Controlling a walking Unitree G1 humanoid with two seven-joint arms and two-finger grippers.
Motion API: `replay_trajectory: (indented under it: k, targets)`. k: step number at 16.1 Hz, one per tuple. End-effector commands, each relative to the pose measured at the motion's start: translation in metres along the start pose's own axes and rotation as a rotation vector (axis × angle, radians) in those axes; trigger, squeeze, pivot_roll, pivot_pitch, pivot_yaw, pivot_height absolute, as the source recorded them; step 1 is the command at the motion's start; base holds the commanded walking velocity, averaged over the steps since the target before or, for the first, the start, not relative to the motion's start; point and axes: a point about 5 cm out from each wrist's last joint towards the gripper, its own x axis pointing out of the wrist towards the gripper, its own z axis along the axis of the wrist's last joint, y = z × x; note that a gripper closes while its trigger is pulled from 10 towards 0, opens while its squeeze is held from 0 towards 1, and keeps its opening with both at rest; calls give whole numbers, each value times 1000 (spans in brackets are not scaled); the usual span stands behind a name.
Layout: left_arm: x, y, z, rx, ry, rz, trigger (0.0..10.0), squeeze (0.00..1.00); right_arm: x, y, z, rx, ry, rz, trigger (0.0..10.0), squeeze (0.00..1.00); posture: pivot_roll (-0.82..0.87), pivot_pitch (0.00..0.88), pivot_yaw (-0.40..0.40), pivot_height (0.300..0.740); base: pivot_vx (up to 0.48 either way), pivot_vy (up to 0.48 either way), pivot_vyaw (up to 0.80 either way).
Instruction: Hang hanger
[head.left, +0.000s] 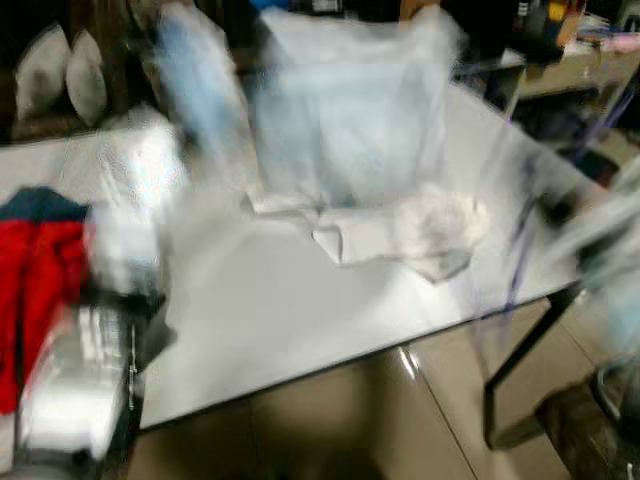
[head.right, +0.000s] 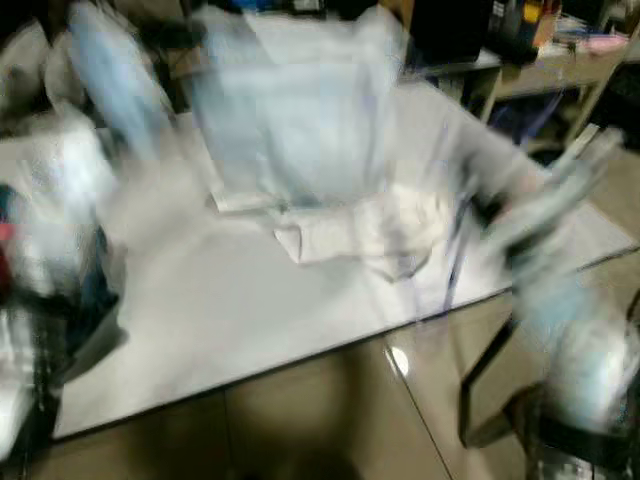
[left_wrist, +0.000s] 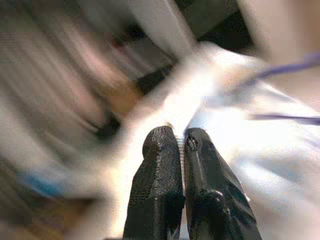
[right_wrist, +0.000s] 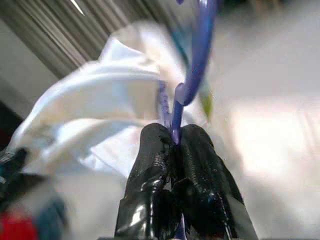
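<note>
Closest to the camera, the right claw (right_wrist: 172, 137) is clamped on the purple hanger (right_wrist: 195, 70), the thin plastic pinched between its two black fingers (right_wrist: 152, 155). The hanger's curved part rises up past the fingertips, and a white shirt (right_wrist: 115, 95) bunches just behind it. In the head views, which are badly smeared, the hanger shows only as a faint purple streak (head.left: 515, 250) near the desk's right edge, in front of the blurred silver right arm (head.right: 545, 215).

The left claw (left_wrist: 182, 140) has its fingers pressed together with only a hairline gap; the edge of a white garment is pinched between them. Beyond it lie pale cloth and a thin purple line, too blurred to place.

The white desk (head.left: 300, 320) stands on black legs over a glossy tan floor (head.left: 400, 420). A crumpled white garment (head.left: 400, 235) lies near the desk's middle. At the left edge sits a red cloth (head.left: 35, 290) with something dark blue just above it. Farther back, a large pale blue-white garment (head.left: 350, 110) stands over the desk, its outline lost in the blur. Two light cushions (head.left: 65, 70) rest at the far left.
</note>
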Motion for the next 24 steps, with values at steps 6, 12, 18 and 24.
replay_trajectory:
  k: [6, 12, 18, 24]
  targets:
    - [-6, -38, -15, -88, 138, -197, 0, 0, 1, 6, -20, -125, 110, -25, 10000, 0, -52, 0, 24, 740, 0, 0, 0]
    - [-17, -47, -7, -128, 149, -381, 10000, 1000, -4, 3, -27, -111, 110, -54, 10000, 0, -53, 0, 32, 740, 0, 0, 0]
    - [-35, -51, 29, -274, 51, -702, 10000, 1000, -8, 5, -26, -102, 116, -4, 10000, 0, -55, 0, 33, 740, 0, 0, 0]
    - [27, -79, 10, -183, 114, -514, 10000, 1000, -8, 11, -23, -43, 82, 49, 10000, 0, -74, 0, 37, 740, 0, 0, 0]
